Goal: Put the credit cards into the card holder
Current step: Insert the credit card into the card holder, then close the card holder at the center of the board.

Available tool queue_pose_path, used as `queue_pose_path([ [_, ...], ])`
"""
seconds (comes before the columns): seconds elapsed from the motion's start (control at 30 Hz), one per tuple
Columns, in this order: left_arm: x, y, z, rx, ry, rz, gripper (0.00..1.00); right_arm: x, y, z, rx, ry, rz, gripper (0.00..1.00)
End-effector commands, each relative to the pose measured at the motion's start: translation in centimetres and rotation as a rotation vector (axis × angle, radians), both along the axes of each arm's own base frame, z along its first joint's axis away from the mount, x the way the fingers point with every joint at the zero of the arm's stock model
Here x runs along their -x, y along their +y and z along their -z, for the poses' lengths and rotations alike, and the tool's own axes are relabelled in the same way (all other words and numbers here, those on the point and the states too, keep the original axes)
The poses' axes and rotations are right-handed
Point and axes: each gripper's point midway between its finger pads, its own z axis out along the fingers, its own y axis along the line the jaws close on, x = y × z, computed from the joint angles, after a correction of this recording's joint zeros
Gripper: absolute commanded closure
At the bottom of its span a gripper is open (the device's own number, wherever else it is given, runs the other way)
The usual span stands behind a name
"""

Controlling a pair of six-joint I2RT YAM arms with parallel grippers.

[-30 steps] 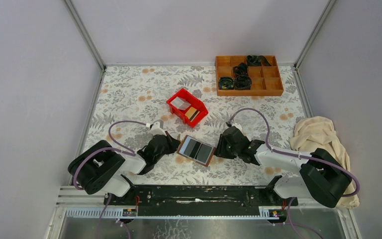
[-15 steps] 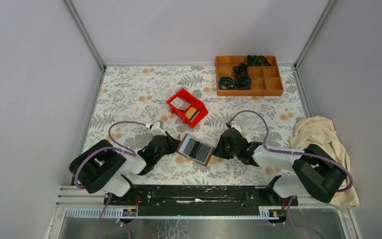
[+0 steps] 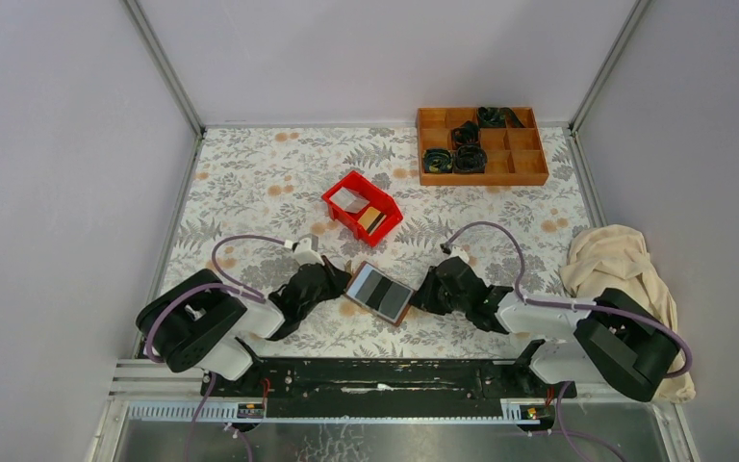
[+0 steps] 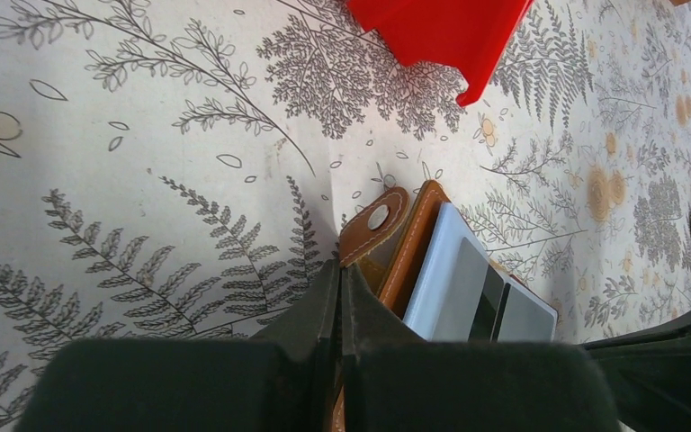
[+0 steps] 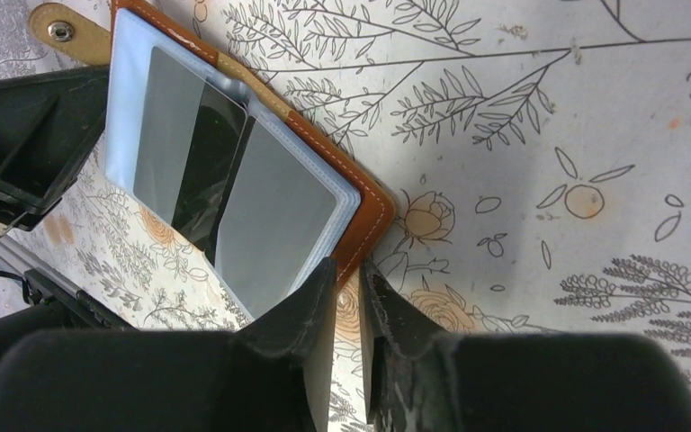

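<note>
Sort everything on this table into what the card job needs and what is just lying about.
For the job:
- card holder, open
- white credit card and gold-tan credit card, both in the red bin

Lying about:
- orange wooden tray with black items in it
- cream cloth

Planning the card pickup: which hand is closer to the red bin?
Left. The left hand sits just near-left of the red bin; the right hand is farther, across the card holder.
</note>
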Motion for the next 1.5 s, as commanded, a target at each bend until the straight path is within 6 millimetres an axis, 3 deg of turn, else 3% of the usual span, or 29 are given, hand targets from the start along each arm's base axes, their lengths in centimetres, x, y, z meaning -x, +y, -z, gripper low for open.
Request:
queue_pose_path([
  [0.0, 4.0, 1.1, 4.5, -0.106, 0.151, 0.069, 1.0, 0.2, 0.7, -1.9, -0.06, -0.038, -0.013, 0.76],
  [0.17, 4.5, 0.9, 4.9, -0.115, 0.158, 0.075, 1.0, 1.1, -0.5, -2.0, -0.083, -0.039, 0.023, 0.71],
  [0.4, 4.9, 0.8, 5.5, -0.125, 0.175, 0.079, 1.0, 2.6, -2.5, -0.3, -0.076, -0.005, 0.066, 0.7],
  [0.5, 5.1, 0.9, 6.0, -0.132, 0.184, 0.077, 1.0, 3.3, -2.8, 0.4, -0.113, 0.011, 0.092, 0.68],
  [0.67, 5.5, 0.9, 6.5, -0.139, 0.196, 0.082, 1.0, 3.8, -3.3, 0.8, -0.183, 0.01, 0.131, 0.56],
  [0.93, 5.8, 0.6, 6.8, -0.138, 0.204, 0.088, 1.0, 4.2, -2.9, 0.8, -0.274, 0.024, 0.174, 0.55],
  [1.07, 6.0, 0.4, 7.0, -0.138, 0.207, 0.093, 1.0, 4.0, -2.0, 0.1, -0.325, -0.003, 0.172, 0.55],
  [1.47, 6.7, 0.6, 7.8, -0.155, 0.224, 0.103, 1.0, 2.8, 1.8, -5.5, -0.442, -0.143, 0.116, 0.55],
])
